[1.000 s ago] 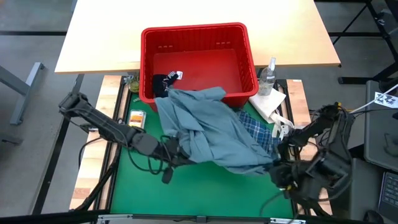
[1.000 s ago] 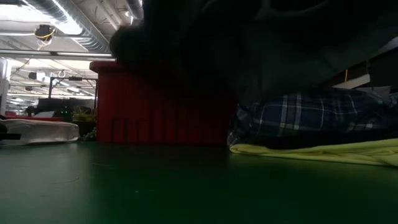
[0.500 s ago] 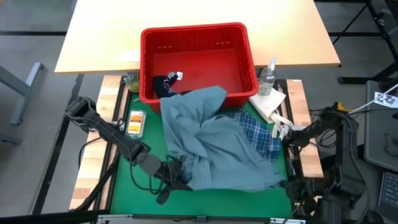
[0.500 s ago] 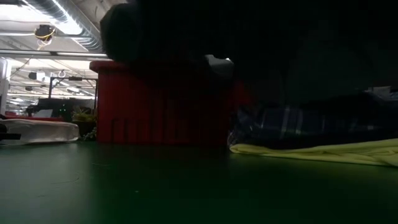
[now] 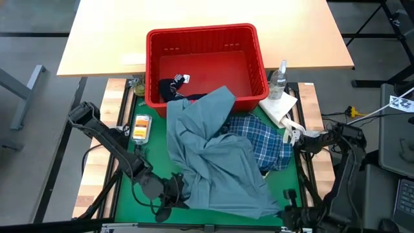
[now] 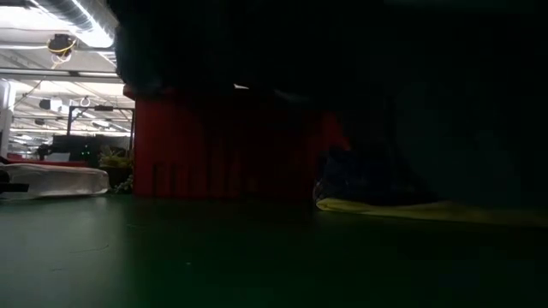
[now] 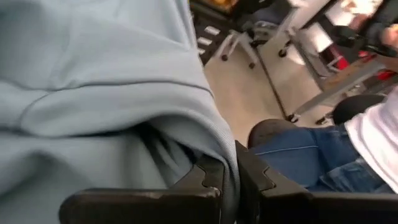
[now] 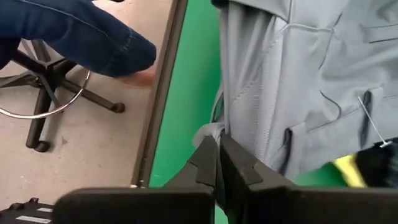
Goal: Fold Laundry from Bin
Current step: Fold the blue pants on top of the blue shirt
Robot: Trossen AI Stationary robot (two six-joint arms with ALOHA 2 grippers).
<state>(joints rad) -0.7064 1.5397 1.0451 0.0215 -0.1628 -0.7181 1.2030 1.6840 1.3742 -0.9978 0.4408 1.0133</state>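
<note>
A large grey-blue garment stretches from the front rim of the red bin to the green mat's near edge. My left gripper is shut on its near left part, my right gripper on its near right corner. A blue-white plaid shirt lies partly under the garment's right side. A dark navy garment lies in the bin's near left corner. In the low view a yellow garment lies flat on the mat; dark cloth hangs across the top and right of that view. My left gripper pinches a fold of the grey-blue garment between its two fingers, with the cloth bunched over the fingertips. How many layers, I cannot tell. My right gripper pinches a seamed edge of the garment between its two fingers, slanting down from the near side. The cloth hangs from there above the mat.
A clear spray bottle and a white paper towel sit right of the bin. A small orange-white object lies on the mat's left. A person in jeans sits beyond the near edge beside an office chair base.
Both grippers have gone down and toward the table's near edge, staying shut on the grey-blue garment. The garment's near part has been drawn toward the near edge and lowered, uncovering more of the plaid shirt; its far end stays at the bin's rim.
</note>
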